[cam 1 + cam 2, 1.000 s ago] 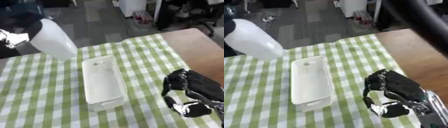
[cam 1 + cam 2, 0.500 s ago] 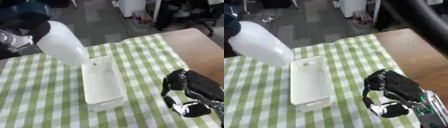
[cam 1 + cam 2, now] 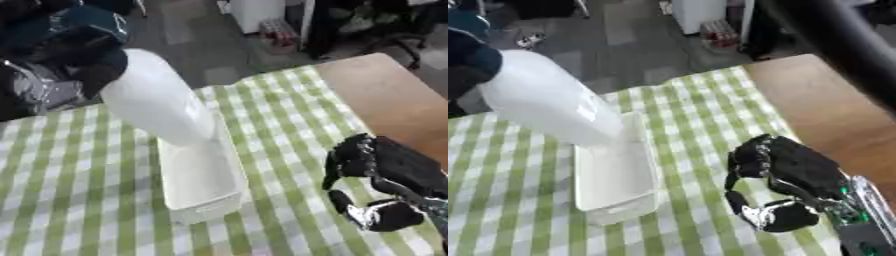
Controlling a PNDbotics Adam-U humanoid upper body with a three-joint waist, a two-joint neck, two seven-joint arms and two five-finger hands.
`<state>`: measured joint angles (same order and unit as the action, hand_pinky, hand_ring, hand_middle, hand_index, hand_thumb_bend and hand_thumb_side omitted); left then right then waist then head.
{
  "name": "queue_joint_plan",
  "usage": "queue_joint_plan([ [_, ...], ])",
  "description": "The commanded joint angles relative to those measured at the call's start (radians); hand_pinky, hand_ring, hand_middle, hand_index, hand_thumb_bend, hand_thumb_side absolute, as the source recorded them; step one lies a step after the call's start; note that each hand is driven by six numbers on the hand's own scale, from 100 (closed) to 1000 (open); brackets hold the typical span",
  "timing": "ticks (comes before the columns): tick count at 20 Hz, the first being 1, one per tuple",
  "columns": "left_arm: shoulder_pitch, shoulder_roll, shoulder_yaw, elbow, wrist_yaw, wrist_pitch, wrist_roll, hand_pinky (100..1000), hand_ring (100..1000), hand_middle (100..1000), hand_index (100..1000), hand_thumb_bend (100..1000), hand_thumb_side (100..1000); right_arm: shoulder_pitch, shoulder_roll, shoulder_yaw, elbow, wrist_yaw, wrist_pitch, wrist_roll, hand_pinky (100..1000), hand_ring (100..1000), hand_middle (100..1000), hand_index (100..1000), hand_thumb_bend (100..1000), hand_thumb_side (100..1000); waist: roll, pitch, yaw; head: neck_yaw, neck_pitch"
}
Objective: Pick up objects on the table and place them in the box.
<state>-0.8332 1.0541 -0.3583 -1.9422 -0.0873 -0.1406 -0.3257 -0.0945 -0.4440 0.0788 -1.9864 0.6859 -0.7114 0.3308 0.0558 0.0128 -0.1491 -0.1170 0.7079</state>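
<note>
The left hand [image 3: 52,82], mostly hidden, seems curled round the bottle [image 3: 162,102], tilted over the far end of the box [image 3: 201,182]. Released askew, it could catch the rim and tip out. The right hand [image 3: 376,175] rests near right, fingers curled, empty.

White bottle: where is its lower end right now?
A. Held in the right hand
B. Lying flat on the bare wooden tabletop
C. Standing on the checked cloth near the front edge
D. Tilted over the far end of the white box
D. The white bottle, carried by the left hand, slants down with its lower end over the far end of the white box.
</note>
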Motion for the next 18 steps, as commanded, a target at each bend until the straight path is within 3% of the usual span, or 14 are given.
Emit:
queue_joint_plan([
  [1, -0.016, 0.012, 0.011, 0.025, -0.01, -0.017, 0.005, 100, 100, 100, 298, 100, 589, -0.02, -0.031, -0.01, -0.014, -0.021, -0.002, 0.013, 378, 437, 457, 549, 100, 833, 0.001, -0.008, -0.003, 0.011, -0.001],
  [5, -0.01, 0.006, 0.006, 0.054, -0.025, -0.049, 0.012, 100, 100, 100, 298, 100, 597, -0.034, -0.034, -0.012, -0.014, -0.04, -0.002, 0.029, 378, 437, 457, 550, 100, 833, 0.004, -0.006, -0.014, 0.019, 0.001],
  [7, -0.007, 0.002, 0.005, 0.067, -0.033, -0.066, 0.03, 100, 100, 100, 330, 100, 649, -0.042, -0.036, -0.013, -0.014, -0.049, -0.005, 0.035, 379, 436, 457, 550, 100, 832, 0.006, -0.005, -0.018, 0.021, 0.006],
  [8, -0.006, 0.002, 0.005, 0.072, -0.038, -0.075, 0.044, 100, 100, 152, 473, 100, 836, -0.044, -0.037, -0.015, -0.014, -0.054, -0.006, 0.038, 379, 436, 457, 550, 100, 831, 0.007, -0.005, -0.019, 0.021, 0.008],
  [10, -0.003, 0.001, 0.003, 0.081, -0.054, -0.098, 0.072, 100, 100, 325, 609, 134, 1000, -0.05, -0.039, -0.016, -0.014, -0.062, -0.007, 0.044, 379, 436, 457, 550, 100, 830, 0.009, -0.005, -0.023, 0.022, 0.011],
  [11, 0.0, 0.001, 0.002, 0.087, -0.062, -0.108, 0.084, 100, 118, 343, 624, 137, 1000, -0.052, -0.04, -0.017, -0.014, -0.066, -0.008, 0.047, 379, 436, 457, 550, 100, 830, 0.009, -0.004, -0.024, 0.024, 0.013],
  [12, 0.002, 0.001, 0.001, 0.093, -0.07, -0.116, 0.095, 125, 325, 468, 704, 151, 1000, -0.054, -0.041, -0.017, -0.014, -0.07, -0.009, 0.049, 379, 436, 457, 550, 100, 830, 0.01, -0.004, -0.026, 0.024, 0.015],
  [13, 0.002, -0.001, 0.0, 0.1, -0.08, -0.123, 0.107, 114, 307, 458, 700, 150, 1000, -0.056, -0.042, -0.018, -0.014, -0.073, -0.009, 0.051, 379, 436, 457, 550, 100, 830, 0.01, -0.004, -0.027, 0.025, 0.017],
  [14, 0.003, -0.001, -0.001, 0.105, -0.089, -0.13, 0.118, 222, 439, 552, 721, 151, 1000, -0.057, -0.042, -0.019, -0.014, -0.076, -0.01, 0.053, 379, 436, 457, 550, 100, 829, 0.01, -0.004, -0.027, 0.025, 0.019],
  [16, 0.004, -0.002, -0.002, 0.114, -0.107, -0.14, 0.142, 340, 505, 622, 755, 150, 1000, -0.058, -0.043, -0.021, -0.014, -0.08, -0.011, 0.056, 379, 436, 457, 550, 100, 830, 0.011, -0.004, -0.028, 0.025, 0.022],
  [17, 0.005, -0.002, -0.001, 0.116, -0.115, -0.147, 0.157, 328, 498, 616, 752, 150, 1000, -0.059, -0.043, -0.021, -0.014, -0.082, -0.011, 0.057, 379, 436, 457, 550, 100, 830, 0.011, -0.004, -0.028, 0.025, 0.022],
  [18, 0.007, -0.001, -0.001, 0.118, -0.121, -0.152, 0.17, 422, 561, 678, 779, 150, 1000, -0.059, -0.043, -0.021, -0.014, -0.083, -0.012, 0.059, 379, 437, 457, 550, 100, 830, 0.011, -0.004, -0.028, 0.024, 0.022],
])
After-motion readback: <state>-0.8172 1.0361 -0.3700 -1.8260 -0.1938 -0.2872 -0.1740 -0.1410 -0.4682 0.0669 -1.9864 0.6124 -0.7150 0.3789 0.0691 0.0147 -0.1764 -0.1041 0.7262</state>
